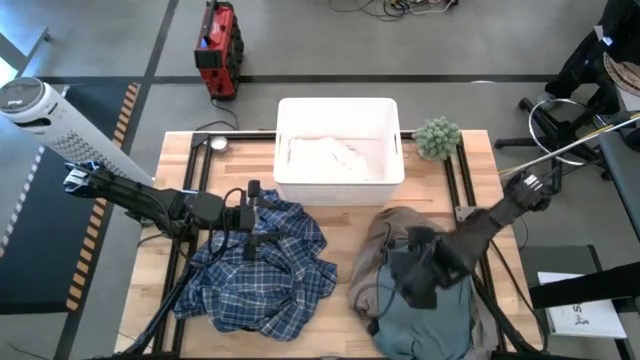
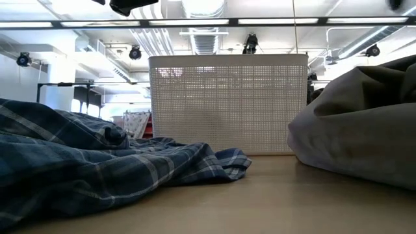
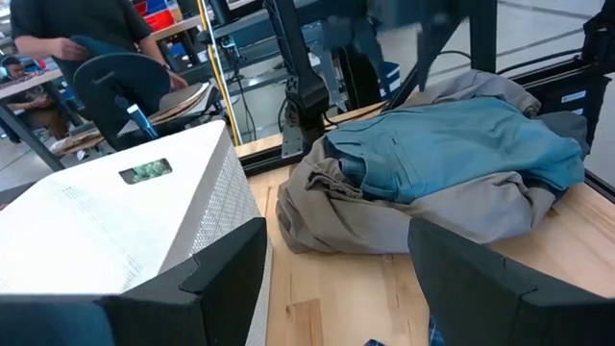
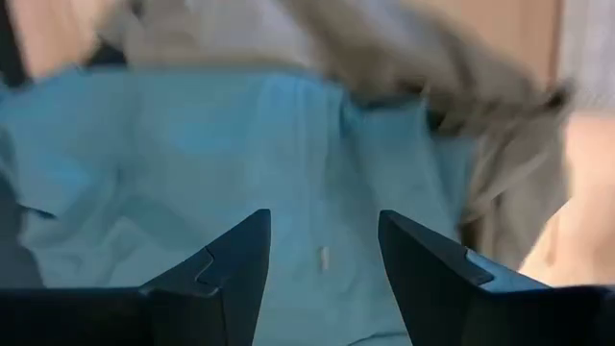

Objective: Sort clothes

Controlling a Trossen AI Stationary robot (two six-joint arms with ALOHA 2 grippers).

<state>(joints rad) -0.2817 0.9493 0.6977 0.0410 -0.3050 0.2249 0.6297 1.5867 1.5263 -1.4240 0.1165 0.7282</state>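
Note:
A blue-white plaid shirt (image 1: 255,270) (image 2: 97,169) lies crumpled on the table's left half. On the right half a grey-blue shirt (image 1: 425,320) (image 3: 452,144) (image 4: 192,163) lies on top of a taupe garment (image 1: 375,255) (image 3: 384,216) (image 2: 357,136). A white garment (image 1: 325,152) lies inside the white bin (image 1: 290,185) (image 2: 227,104) at the far middle. My left gripper (image 1: 262,228) (image 3: 336,279) hovers open over the plaid shirt, pointing toward the pile on the right. My right gripper (image 1: 415,275) (image 4: 325,259) points down, open, above the grey-blue shirt.
A green fuzzy ball (image 1: 438,137) sits at the far right of the bin. Black frame rails (image 1: 460,185) run along the table at both sides. A seated person (image 3: 67,38) shows beyond the table. Bare wood (image 1: 345,225) lies between the two piles.

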